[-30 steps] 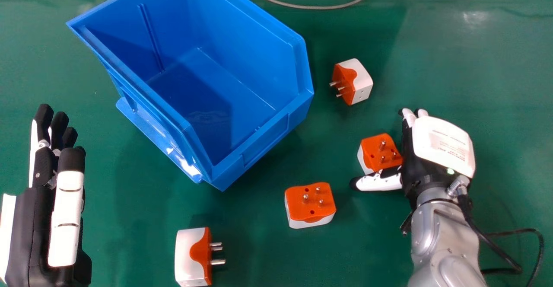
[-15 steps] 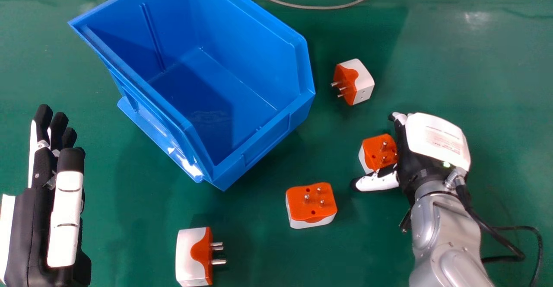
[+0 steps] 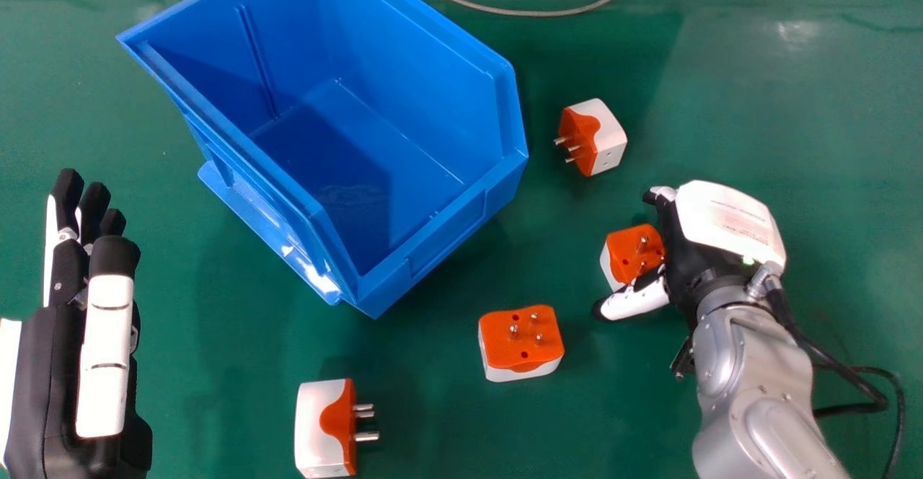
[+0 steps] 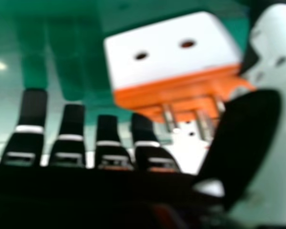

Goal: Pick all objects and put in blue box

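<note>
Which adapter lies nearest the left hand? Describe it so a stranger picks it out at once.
Find the big blue box on the green table. Toward the robot from it, right of the left hand, lies a white-and-orange plug adapter. Only its prongs point right; the other adapters' point up or left.

Blue box [image 3: 447, 237]: glossy, smooth plastic, standing between the hands, with bright glare on its lower ledge.
Plug at the right thumb [image 3: 624, 252]: smooth orange and white plastic; shiny metal pins [image 3: 643, 244].
Plug beyond the right hand [image 3: 609, 140]: the same smooth plastic, pins of bare metal.
Right hand [image 3: 728, 223]: smooth, white plastic-looking back, black parts more matt.
Forearm [image 3: 757, 371] behind it: silver, with a smooth, soft metallic sheen.
Left hand [image 3: 104, 356]: white thumb casing smooth, black fingertips matt.
Tabletop [image 3: 764, 118] around the right hand: green, smooth, lightly glossy, with a pale reflection.
</note>
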### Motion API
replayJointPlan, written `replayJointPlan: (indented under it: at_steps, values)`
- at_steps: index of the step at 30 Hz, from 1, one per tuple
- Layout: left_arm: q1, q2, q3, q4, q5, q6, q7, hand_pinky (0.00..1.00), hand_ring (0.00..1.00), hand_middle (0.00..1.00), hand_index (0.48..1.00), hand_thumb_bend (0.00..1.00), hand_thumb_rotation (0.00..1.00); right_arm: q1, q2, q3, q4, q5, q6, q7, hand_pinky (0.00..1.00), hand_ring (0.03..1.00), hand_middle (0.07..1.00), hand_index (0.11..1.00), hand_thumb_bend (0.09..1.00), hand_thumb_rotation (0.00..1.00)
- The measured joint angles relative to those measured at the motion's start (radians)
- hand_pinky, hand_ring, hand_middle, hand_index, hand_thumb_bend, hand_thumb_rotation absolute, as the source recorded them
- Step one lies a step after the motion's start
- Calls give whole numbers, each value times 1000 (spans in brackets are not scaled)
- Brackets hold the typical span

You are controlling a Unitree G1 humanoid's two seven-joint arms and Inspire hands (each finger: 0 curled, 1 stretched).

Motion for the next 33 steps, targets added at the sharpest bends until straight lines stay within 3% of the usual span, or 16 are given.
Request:
replayJointPlan:
  at_steps: [3,6,8,11,15,21,27,33]
  values:
    - [-2,0,2,-3,0,1,0,1000,1000,1000,1000,654,882,-10,-5,5,2,-1,3,15,680,825,874,839,689,147]
    - [-2,0,5,-7,1,13,2,1000,1000,1000,1000,654,886,-17,-6,0,6,4,3,14,571,738,815,820,666,67]
    - [-3,0,6,-7,1,18,6,1000,1000,1000,1000,654,887,-26,-3,-9,12,7,7,8,551,721,804,817,661,53]
    - [-6,1,11,-7,1,18,6,1000,1000,1000,1000,654,887,-40,7,-24,24,19,24,2,417,570,676,787,609,27]
    - [-8,3,17,-7,0,19,6,1000,1000,1000,1000,656,885,-33,8,-27,25,44,1,-30,328,490,596,736,569,13]
    - [-8,3,18,-9,-2,22,0,1000,1000,1000,1000,654,883,-22,5,-43,30,59,-25,-89,309,461,568,691,553,8]
    - [-9,4,22,-10,-2,23,-4,1000,1000,1000,1000,657,880,1,5,-51,32,85,-66,-130,316,429,530,586,526,3]
    - [-9,6,24,-10,-2,23,-7,1000,1000,1000,1000,660,875,14,-3,-49,32,87,-97,-156,309,430,519,562,509,1]
